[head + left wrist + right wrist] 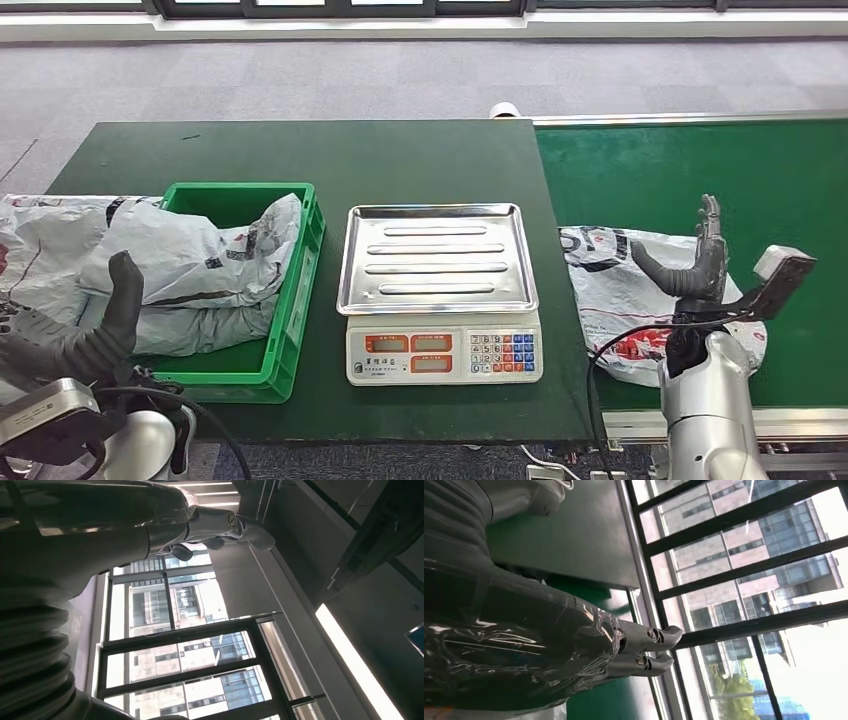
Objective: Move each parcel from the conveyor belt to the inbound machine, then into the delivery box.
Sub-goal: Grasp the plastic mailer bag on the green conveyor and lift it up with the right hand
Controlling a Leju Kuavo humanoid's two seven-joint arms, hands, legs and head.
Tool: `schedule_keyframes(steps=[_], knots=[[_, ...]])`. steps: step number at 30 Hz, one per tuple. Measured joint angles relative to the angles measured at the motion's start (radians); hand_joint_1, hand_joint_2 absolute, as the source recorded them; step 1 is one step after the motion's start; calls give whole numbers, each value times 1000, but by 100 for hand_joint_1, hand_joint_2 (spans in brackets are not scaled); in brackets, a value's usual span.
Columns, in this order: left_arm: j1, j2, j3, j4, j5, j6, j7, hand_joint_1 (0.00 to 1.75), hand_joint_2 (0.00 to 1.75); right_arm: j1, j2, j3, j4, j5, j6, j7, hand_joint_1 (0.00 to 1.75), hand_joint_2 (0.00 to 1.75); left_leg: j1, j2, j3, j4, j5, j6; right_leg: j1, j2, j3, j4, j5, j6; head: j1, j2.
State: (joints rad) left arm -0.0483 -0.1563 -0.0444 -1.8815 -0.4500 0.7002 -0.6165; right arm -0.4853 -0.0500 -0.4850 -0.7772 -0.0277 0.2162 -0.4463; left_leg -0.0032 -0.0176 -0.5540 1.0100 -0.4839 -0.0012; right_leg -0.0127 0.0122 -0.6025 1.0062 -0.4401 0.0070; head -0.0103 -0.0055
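A grey-white plastic parcel (620,290) with red and black print lies on the green conveyor belt (700,170), close to its near edge. My right hand (700,265) stands upright over the parcel's right part, fingers spread and holding nothing; its fingertips (659,650) reach out toward windows. The scale (440,290) with its bare steel tray sits mid-table. The green delivery box (290,300) holds a crumpled grey parcel (190,265). My left hand (95,320) is raised in front of the box at lower left, empty, its fingers (220,527) extended.
More grey parcels (40,245) lie on the table left of the box. The dark green table (330,160) stretches behind the scale. A white roller end (505,110) sits at the belt's far corner. Grey carpet lies beyond.
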Motion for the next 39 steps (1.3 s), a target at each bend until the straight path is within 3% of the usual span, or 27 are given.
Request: schedule_keyframes(steps=[3,9,16,29,39], knots=[[3,4,-4,-3,8,0,-3,0,175,-7,-1,-10,35,-27,20,10,0,175,0,0,0,0,0,0,0,0,0,0,0,0,0,0],[11,14,-6,-5,8,0,6,0,175,-5,-17,-6,76,63,-54,115,0,175,-1,0,0,0,0,0,-1,0,0,0,0,0,0,0],[11,28,-21,-3,0,0,20,0,175,6,-69,43,150,152,25,242,0,175,-1,-1,0,0,0,0,-1,0,0,0,0,0,0,0],[11,36,-31,-3,-2,-1,31,0,175,16,-112,93,197,201,27,271,0,175,-1,0,0,0,0,0,-1,0,0,0,0,0,0,0],[10,46,-53,6,-30,-1,70,0,175,26,-160,184,231,458,33,453,0,175,-1,0,0,0,0,0,-1,0,0,0,0,0,0,0]])
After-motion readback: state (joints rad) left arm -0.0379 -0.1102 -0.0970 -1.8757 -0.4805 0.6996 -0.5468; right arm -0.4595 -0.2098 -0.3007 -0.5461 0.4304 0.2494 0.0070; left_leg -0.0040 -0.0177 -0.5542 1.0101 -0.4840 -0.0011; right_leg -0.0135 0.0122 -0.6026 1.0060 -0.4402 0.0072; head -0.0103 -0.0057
